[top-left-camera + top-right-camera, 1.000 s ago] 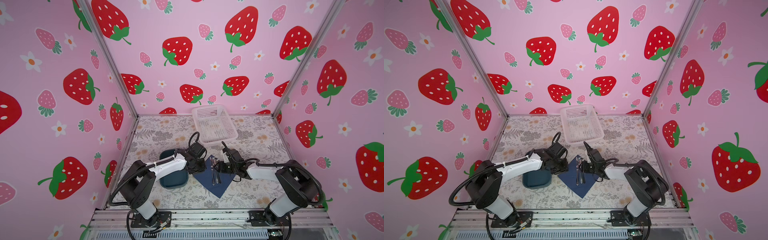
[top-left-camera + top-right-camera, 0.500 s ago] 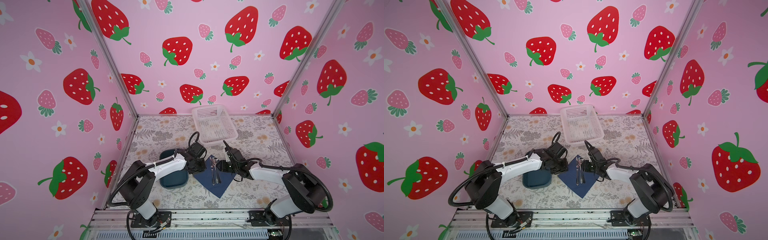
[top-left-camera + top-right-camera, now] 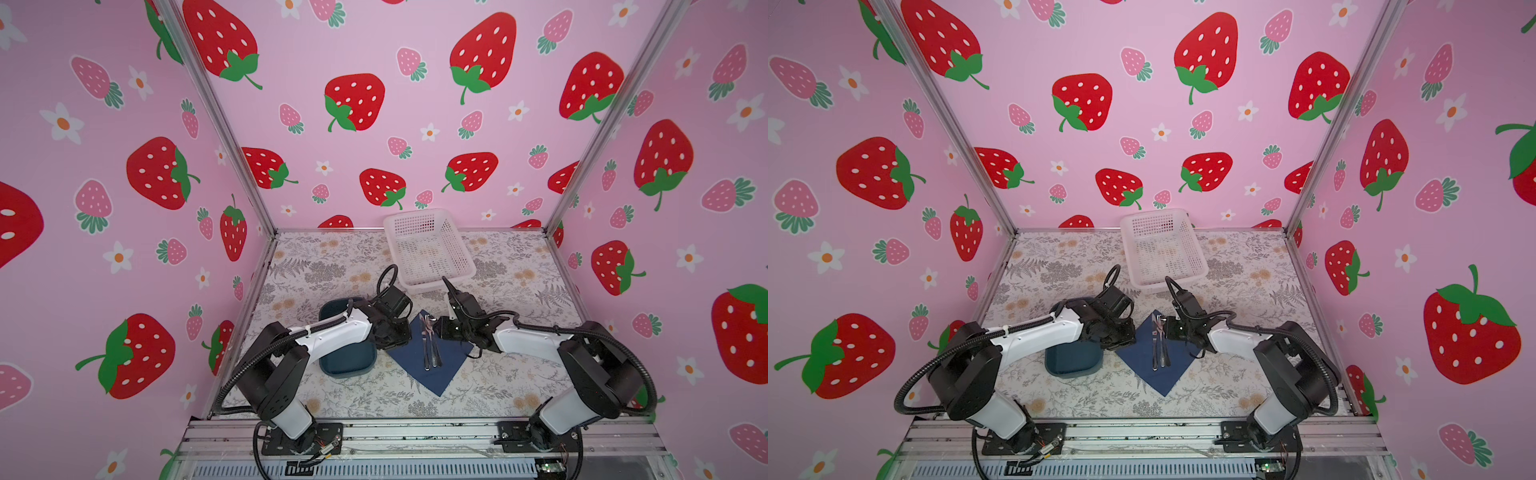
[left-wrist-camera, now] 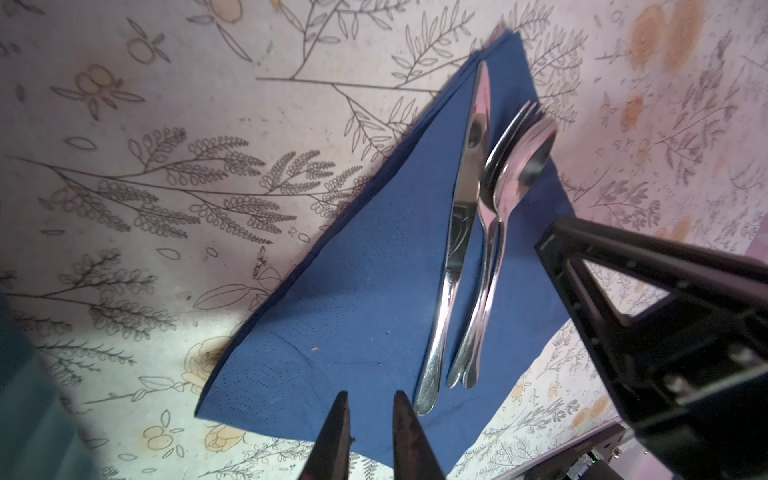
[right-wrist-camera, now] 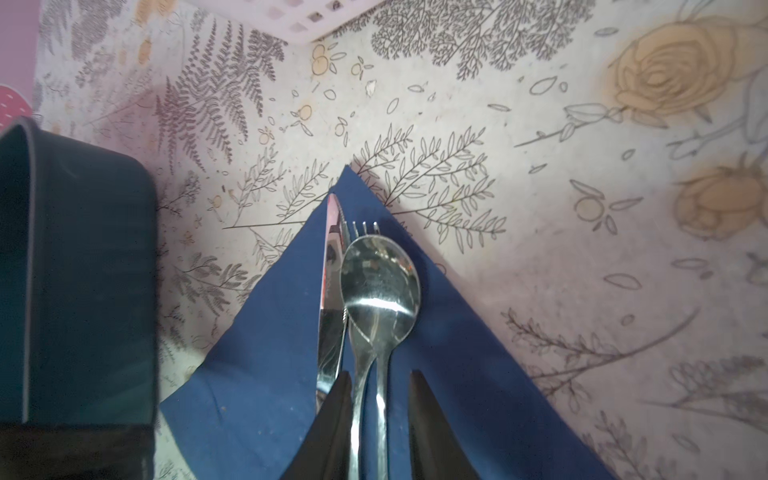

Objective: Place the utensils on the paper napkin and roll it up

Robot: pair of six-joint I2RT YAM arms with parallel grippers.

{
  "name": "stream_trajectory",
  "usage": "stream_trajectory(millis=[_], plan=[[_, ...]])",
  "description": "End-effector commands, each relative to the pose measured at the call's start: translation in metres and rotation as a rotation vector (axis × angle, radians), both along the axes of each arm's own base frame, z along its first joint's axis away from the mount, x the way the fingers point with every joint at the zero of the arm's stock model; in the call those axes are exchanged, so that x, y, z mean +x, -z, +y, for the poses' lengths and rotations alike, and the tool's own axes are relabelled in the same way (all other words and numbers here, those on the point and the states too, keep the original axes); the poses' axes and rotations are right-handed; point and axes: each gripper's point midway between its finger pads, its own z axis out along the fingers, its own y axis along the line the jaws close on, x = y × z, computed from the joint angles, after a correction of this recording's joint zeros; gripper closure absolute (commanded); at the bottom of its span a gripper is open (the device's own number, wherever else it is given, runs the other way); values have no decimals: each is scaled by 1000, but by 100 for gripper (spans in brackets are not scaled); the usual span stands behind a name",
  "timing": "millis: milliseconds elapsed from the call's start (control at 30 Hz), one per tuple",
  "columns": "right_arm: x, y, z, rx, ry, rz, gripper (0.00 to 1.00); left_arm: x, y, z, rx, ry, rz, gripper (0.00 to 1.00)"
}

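The utensils (image 3: 432, 347) lie bundled along the diagonal of the paper napkin (image 3: 438, 376), heads at 12 o'clock, so a corner can fold over them. Our right claw (image 5: 380, 380) straddles the handles, jaws apart, likely squaring them. Our left claw (image 4: 370, 405), narrowly parted and empty, waits at the 9 o'clock corner. Since a second ago the right jaws have narrowed; the napkin lies unmoved.

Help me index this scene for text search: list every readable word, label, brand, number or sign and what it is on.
None: no text is readable anywhere. The knife blade shows only reflections, no legible stamp; the paper napkin, teal tray and white basket carry no print that I can see.
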Motion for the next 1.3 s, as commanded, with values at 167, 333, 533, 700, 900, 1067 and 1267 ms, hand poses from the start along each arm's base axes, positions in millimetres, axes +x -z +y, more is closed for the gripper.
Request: stream_trajectory(millis=[167,333,533,700,900,1067,1267], plan=[[-1,18,2,-137,-53,0,75,1,-3,-1,11,14,2,79],[-3,31,-3,-216,-46,22,76,2,-1,-2,12,19,8,79],[-1,31,-7,-269,-39,4,82,3,4,-3,23,20,22,79],[0,27,-7,-295,-32,-19,87,2,9,-1,29,11,27,80],[-5,31,1,-286,-56,-4,87,0,19,4,54,-4,44,81],[-10,36,9,-278,-94,15,78,-2,28,6,67,-9,56,82],[-12,37,7,-294,-104,15,72,-3,33,8,70,-19,62,82]])
